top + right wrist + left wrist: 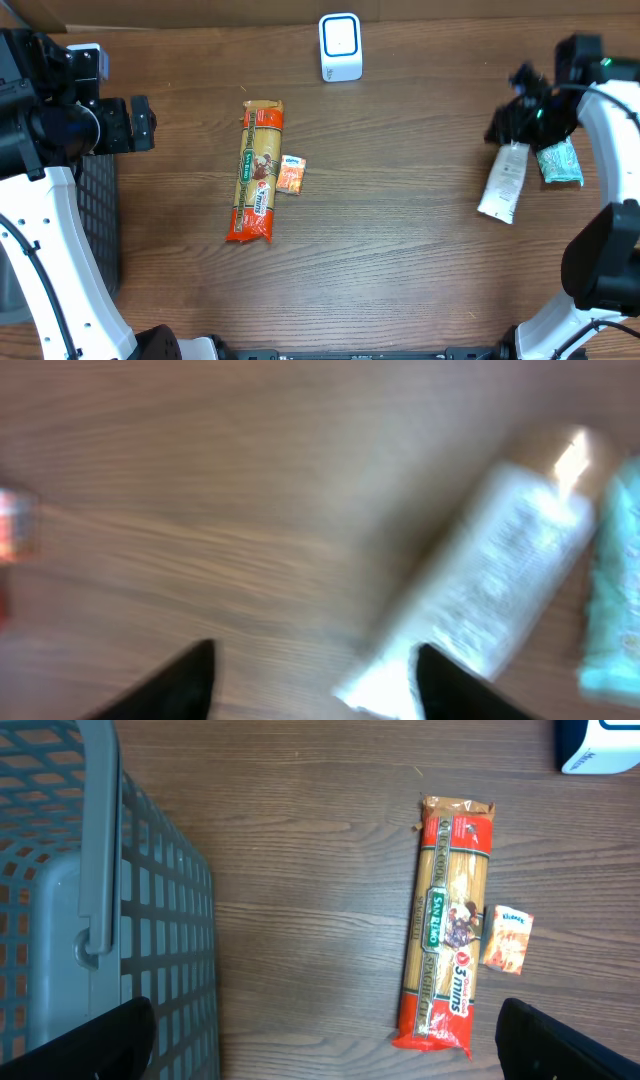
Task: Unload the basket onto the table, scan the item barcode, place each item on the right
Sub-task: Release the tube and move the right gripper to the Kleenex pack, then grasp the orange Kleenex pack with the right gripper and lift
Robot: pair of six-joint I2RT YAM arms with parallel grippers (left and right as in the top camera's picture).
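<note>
Right gripper [312, 665] is moving fast above the table: jaws standing apart, nothing clamped between them. The white tube [480, 600] is lying flat on the table [400, 250] under it, at the right side, touching or just beside a teal packet [558, 162]. It's too blurred for me to be reading any barcode. The scanner [340, 46] is standing at the far edge, well apart from the tube, so nothing is being presented to it right now. Left gripper [322, 1025] is hanging wide open and empty near the basket [100, 870], looking down at the pasta pack [447, 925] and the small orange packet [507, 940] just beside it. Both are lying untouched mid-table. I'm judging that you're between items. The frames aren't showing whether the tube has been scanned. The pasta and orange packet are looking like what's left.
</note>
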